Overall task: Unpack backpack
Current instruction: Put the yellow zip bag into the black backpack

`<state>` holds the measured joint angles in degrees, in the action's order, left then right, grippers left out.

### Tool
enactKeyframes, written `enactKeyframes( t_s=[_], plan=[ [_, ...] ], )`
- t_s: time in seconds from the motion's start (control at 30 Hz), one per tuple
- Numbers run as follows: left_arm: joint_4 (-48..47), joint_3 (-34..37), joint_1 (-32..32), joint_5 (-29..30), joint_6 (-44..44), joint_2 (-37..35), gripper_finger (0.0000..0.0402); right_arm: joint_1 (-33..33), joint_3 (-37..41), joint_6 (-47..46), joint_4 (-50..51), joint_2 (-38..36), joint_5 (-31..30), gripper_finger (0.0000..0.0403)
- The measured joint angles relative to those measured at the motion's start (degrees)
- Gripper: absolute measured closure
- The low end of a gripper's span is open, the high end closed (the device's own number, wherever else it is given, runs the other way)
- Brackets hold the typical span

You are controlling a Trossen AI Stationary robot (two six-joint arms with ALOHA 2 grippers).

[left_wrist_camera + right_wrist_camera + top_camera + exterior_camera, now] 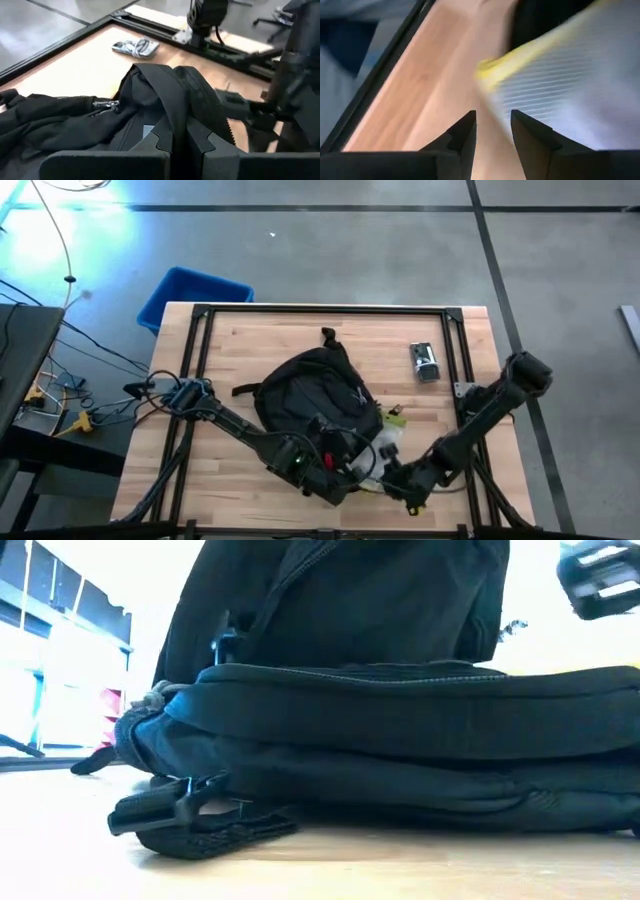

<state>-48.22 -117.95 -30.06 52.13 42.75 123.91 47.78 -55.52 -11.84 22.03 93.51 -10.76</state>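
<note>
We see the backpack lying mid-desk. The left gripper, at the backpack's near edge, is clenched on the zipper flap, apparently to hold the opening apart. The right gripper, just beside it, is part open just short of a clear pouch; it grips nothing.

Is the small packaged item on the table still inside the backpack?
No. The packaged item lies on the bare table, apart from the backpack.
</note>
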Motion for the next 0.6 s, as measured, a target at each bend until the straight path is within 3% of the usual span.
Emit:
enactKeyframes(
  t_s=[0.07,0.13,0.33,0.5,0.6],
  plan=[
    [-2.0,0.2,-0.3,-0.2,-0.9,-0.1,0.0401,1.1,0.1,5.2,-0.9,2.3,5.1,0.0277],
    [-3.0,0.2,-0.3,-0.4,0.2,-0.1,0.0401,1.6,0.0,10.0,-2.8,4.0,5.5,0.0263],
    [-2.4,0.1,-0.4,0.0,0.5,-0.1,0.0401,1.6,0.0,14.8,-5.3,5.4,-6.7,0.0213],
    [-2.4,0.1,-0.9,0.2,0.2,-0.1,0.0401,3.4,0.0,19.4,-5.5,5.2,-10.5,0.0190],
    [-2.4,0.1,-0.9,0.3,0.0,-0.1,0.0401,5.2,0.0,20.6,-6.4,5.4,-19.4,0.0188]
  ],
)
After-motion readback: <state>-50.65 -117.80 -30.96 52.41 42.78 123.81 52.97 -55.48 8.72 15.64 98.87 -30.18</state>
